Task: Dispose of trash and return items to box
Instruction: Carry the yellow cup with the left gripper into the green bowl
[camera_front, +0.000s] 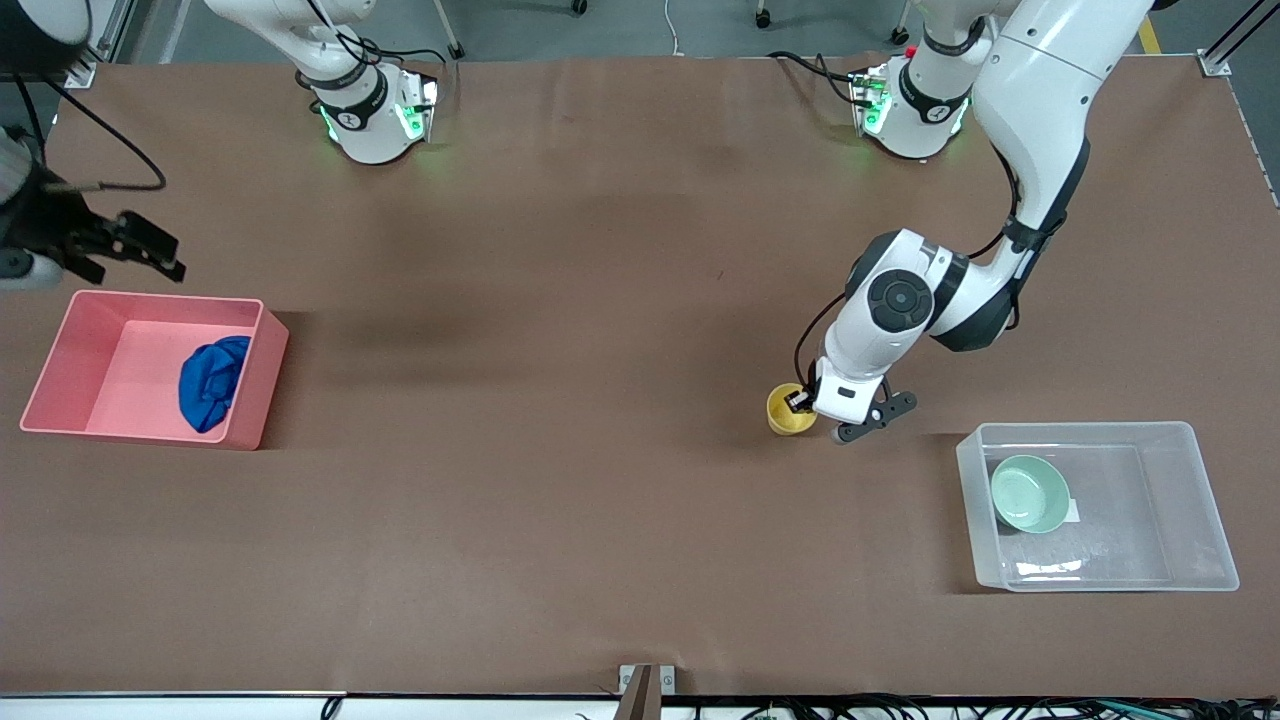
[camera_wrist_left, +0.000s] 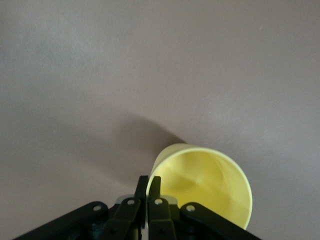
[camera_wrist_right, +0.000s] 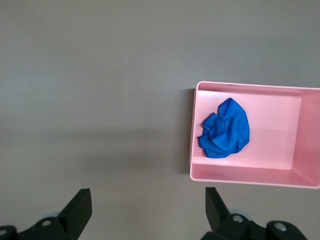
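Note:
The yellow cup (camera_front: 788, 411) stands upright on the table between the middle and the clear box (camera_front: 1200, 500). My left gripper (camera_front: 802, 402) is shut on its rim, one finger inside and one outside; in the left wrist view the cup (camera_wrist_left: 210, 185) sits right at the gripper (camera_wrist_left: 148, 182). The mint-green bowl (camera_front: 1029, 492) lies in the clear box. The blue cloth wad (camera_front: 212, 382) lies in the pink bin (camera_front: 60, 350). My right gripper (camera_front: 130, 250) is open and empty, up over the table beside the pink bin; its wrist view shows the gripper (camera_wrist_right: 148, 200), the cloth (camera_wrist_right: 225, 129) and the bin (camera_wrist_right: 295, 176).
The pink bin stands at the right arm's end of the table, the clear box at the left arm's end, nearer the front camera. A white sticker (camera_front: 1072, 510) shows on the box's bottom beside the bowl. Brown tabletop lies between them.

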